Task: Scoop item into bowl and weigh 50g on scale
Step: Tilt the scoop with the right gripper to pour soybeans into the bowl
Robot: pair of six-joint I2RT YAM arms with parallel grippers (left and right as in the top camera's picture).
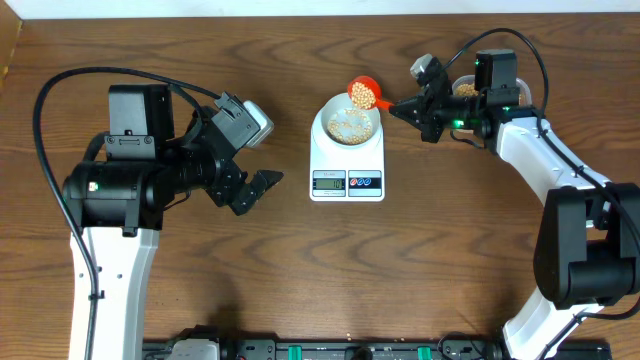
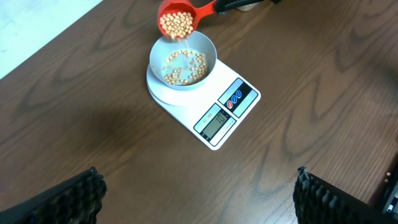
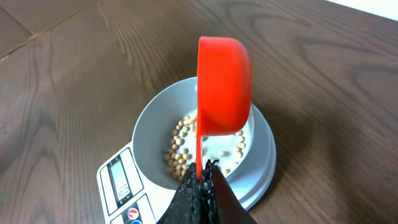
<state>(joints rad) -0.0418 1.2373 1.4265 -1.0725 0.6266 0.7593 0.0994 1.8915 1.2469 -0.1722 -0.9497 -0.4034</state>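
**Right arm:** It reaches in from the right of the scale, elbow bent, wrist pointing at the scale's back edge. The right gripper (image 1: 405, 106) is clamped fully closed on the handle of a red plastic measuring scoop (image 1: 362, 93). The scoop is tipped over the back rim of the small round pale blue-white bowl (image 1: 325, 118). The bowl sits on the platform of the flat white digital kitchen scale (image 1: 347, 183).

**Left arm:** It is positioned left of the scale above the brown wooden table (image 1: 200, 290), wrist angled toward the scale. The left gripper (image 2: 198, 180) is spread wide and holds nothing.

**View differences:** The left wrist view shows small round tan-yellow beans (image 2: 183, 67) inside the scoop, at its lip and in the bowl. The right wrist view shows only the scoop's outer shell, with beans scattered over the bowl floor. The display reads about 10.
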